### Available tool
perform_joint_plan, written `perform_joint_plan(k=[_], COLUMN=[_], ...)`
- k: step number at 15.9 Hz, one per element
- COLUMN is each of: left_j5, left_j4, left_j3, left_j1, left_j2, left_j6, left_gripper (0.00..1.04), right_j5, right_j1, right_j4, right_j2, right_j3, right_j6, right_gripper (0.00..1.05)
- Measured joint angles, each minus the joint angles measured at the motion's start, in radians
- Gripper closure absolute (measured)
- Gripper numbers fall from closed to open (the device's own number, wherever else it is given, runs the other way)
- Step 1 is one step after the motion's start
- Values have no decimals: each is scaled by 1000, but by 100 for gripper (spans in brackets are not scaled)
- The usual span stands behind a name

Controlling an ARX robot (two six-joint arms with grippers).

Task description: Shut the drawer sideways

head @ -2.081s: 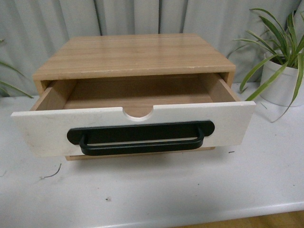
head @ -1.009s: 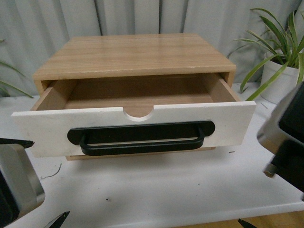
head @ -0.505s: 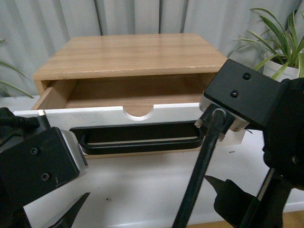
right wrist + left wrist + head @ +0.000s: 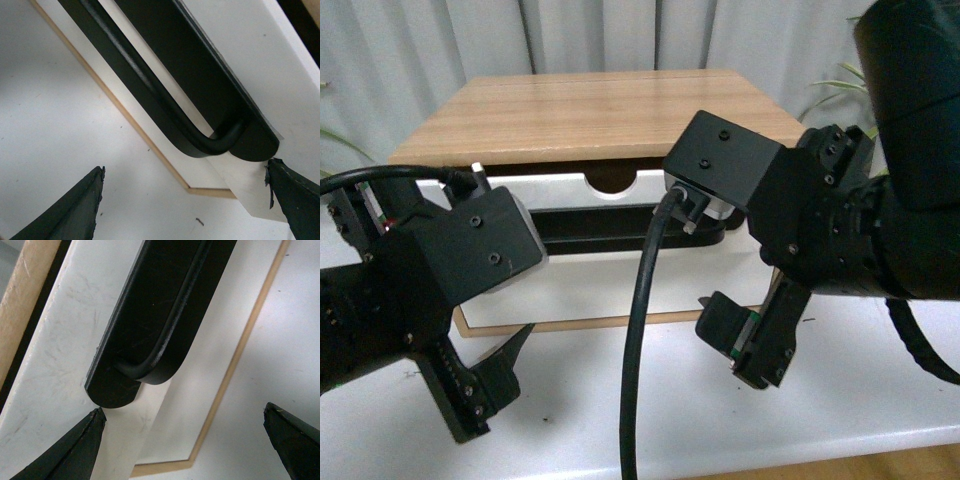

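The drawer sits in a light wood cabinet. Its white front panel stands close under the cabinet top, with the half-round notch and the black bar handle showing. My left gripper is open before the panel's left end. In the left wrist view it spans the panel's lower corner below the handle's end. My right gripper is open before the right end. In the right wrist view it is just below the handle's other end and the panel.
The cabinet stands on a white table whose front edge is close to me. A potted plant is behind my right arm, and a grey curtain hangs behind the cabinet. A black cable hangs from the right wrist.
Both arms have come into view and moved forward to the drawer front. The drawer has slid from well open to nearly flush with the cabinet.
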Motion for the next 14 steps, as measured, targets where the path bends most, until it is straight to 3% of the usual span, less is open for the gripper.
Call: perform_joint_plan(k=[8,11,14], left_j5=[-26,-29,-53], left_j4=[-41,-33,-98], left_j3=[126,61,-121], left_j1=[2,-2,-2], left_j2=[81,-13,-287], left_j6=[-2,-39,-144], left_gripper=[7,7,7], right_j5=[-4,-31,-45], right_j1=[-28,-46,-78], right_j4=[-10,-32,-3], right_j2=[106,-4,-260], right_j3=[134,30,-185], right_j6=[74,109,184], right_gripper=[6,6,6])
